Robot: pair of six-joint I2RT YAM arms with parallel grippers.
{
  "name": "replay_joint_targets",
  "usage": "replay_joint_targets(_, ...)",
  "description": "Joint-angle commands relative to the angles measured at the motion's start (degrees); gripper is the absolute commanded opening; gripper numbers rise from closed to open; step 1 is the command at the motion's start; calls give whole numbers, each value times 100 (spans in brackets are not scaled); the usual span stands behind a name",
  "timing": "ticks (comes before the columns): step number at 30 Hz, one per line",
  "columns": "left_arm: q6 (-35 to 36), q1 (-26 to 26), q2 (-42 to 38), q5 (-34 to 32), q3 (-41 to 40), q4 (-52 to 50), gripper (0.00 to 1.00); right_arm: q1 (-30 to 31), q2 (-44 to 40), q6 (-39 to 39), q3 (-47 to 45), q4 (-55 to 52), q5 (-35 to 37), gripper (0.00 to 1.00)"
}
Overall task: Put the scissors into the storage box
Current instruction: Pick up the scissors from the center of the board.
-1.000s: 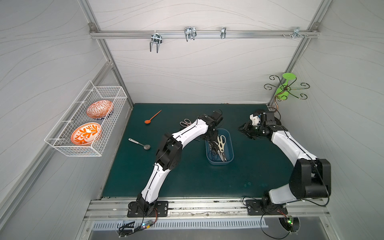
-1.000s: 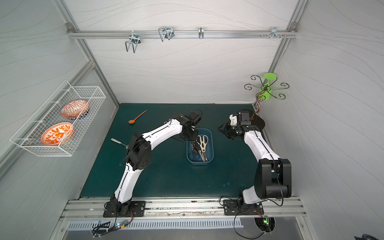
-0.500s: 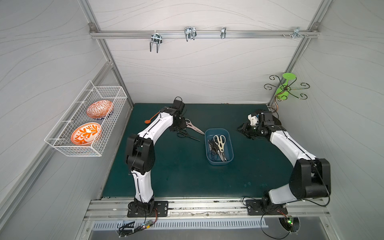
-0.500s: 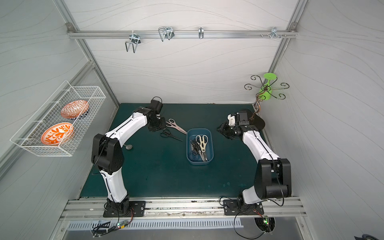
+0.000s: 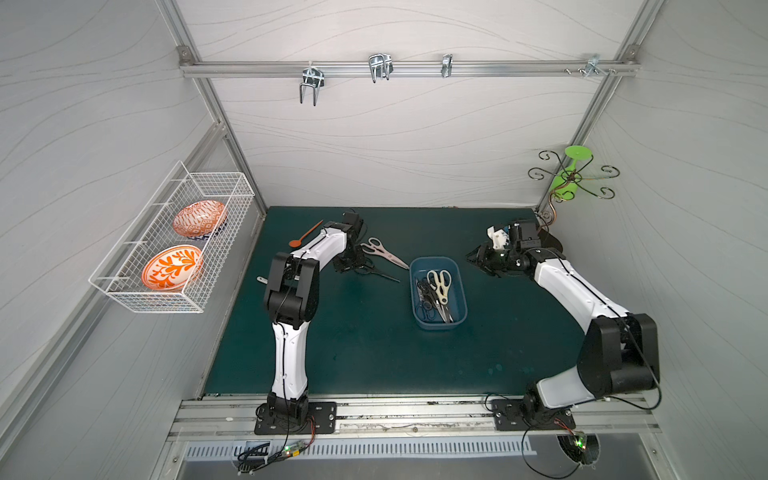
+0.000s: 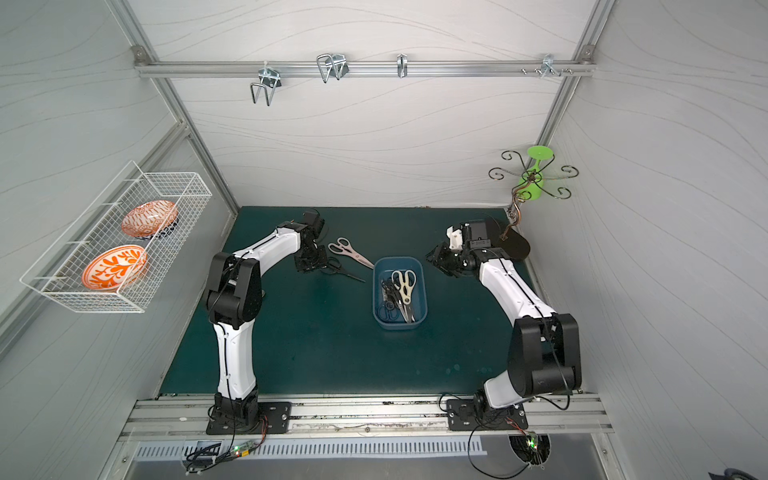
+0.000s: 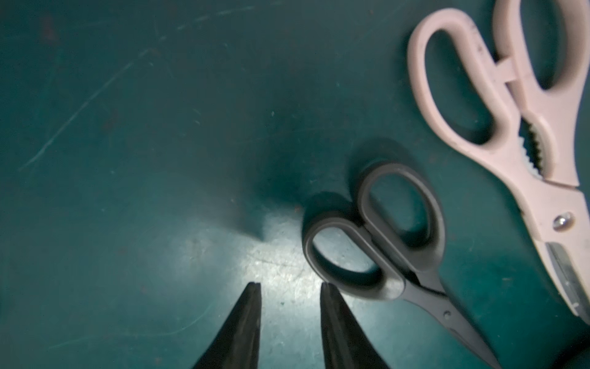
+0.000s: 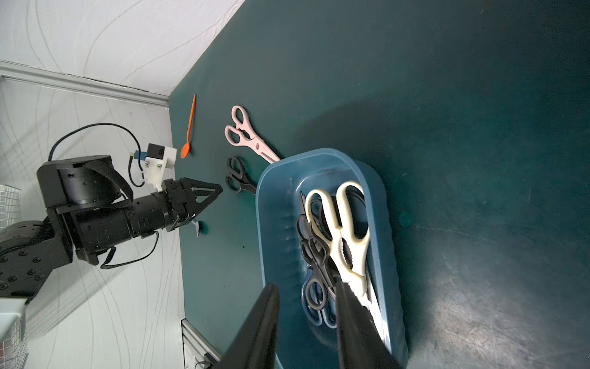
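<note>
The blue storage box (image 5: 434,260) (image 6: 398,260) (image 8: 260,223) sits mid-mat and holds cream-handled shears (image 5: 440,284) (image 8: 338,236) and several black-handled scissors (image 5: 424,291). To its back left, pink-handled shears (image 5: 380,251) (image 7: 498,105) and a small black-handled pair (image 5: 374,270) (image 7: 383,249) (image 8: 236,177) lie on the mat. My left gripper (image 5: 349,266) (image 7: 289,284) hovers low over the mat, open and empty, one fingertip right beside the black pair's handle loop. My right gripper (image 5: 476,257) (image 8: 306,286) hangs open and empty to the right of the box.
An orange spoon (image 5: 305,235) (image 8: 188,127) lies at the back left; a metal spoon (image 5: 262,279) peeks out behind the left arm. A white wire basket (image 5: 166,249) with two orange bowls hangs on the left wall. A hook stand (image 5: 569,178) stands back right.
My left arm has swung from over the box to the back left and come down beside the black scissors, its jaws narrowing slightly. The right arm has barely moved.
</note>
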Motion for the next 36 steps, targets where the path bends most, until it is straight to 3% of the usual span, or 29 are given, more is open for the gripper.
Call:
replay_joint_targets(1, -192, 64, 152, 162, 297, 170, 34, 24, 120, -110, 157, -152, 32, 34)
replay_joint_targets(26, -213, 62, 813, -13, 630, -177, 27, 23, 263, -245, 183, -217, 106, 35)
replay_joint_targets(33, -143, 66, 845, -82, 579, -243, 9, 24, 279, -249, 171, -215, 128, 34)
replay_joint_targets(36, -118, 64, 814, -57, 514, -227, 7, 23, 289, -238, 160, -207, 113, 35)
